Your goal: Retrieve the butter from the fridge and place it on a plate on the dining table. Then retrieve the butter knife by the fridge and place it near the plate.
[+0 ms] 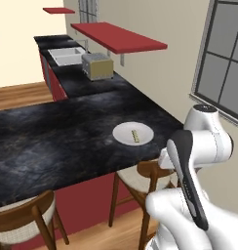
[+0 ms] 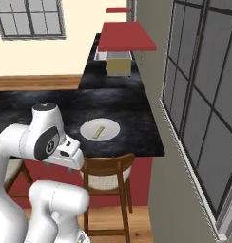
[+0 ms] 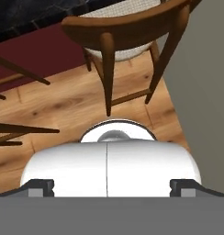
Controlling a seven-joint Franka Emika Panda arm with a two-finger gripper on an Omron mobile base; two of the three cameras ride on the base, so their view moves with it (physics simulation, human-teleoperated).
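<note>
While the arm is folded back close to its own base, the claw [image 3: 112, 186] looks down at the floor [image 3: 54, 103] with its two tips wide apart and nothing between them. Just past them stands a chair [image 3: 127, 27], tucked under the edge of the worktop [image 1: 52, 141]. On that black slab, near its window-side end, lies the plate [image 1: 133, 133], and the butter [image 1: 135, 135] rests on it a little off centre, a short pale stick lying flat. So the first half of the job looks done, and the knife is what remains (I cannot find it, or the fridge, from here, so the base will probably have to drive off to it). By its description the knife should be light, stiff and very thin, lying almost flush with whatever carries it, so the tips would have little to bite on. I would take it across the handle, near the middle of its length so it does not tip, and close slowly, since smooth metal may slide or twist out. Set down, it belongs beside the plate, on bare worktop, not touching the rim. The butter itself is soft and greasy and best left alone now. Farther along the side counter stand a toaster [image 1: 97, 66] and a sink [image 1: 66, 55], with a red shelf [image 1: 118, 37] above them and the window [image 2: 203, 95] to the right.
</note>
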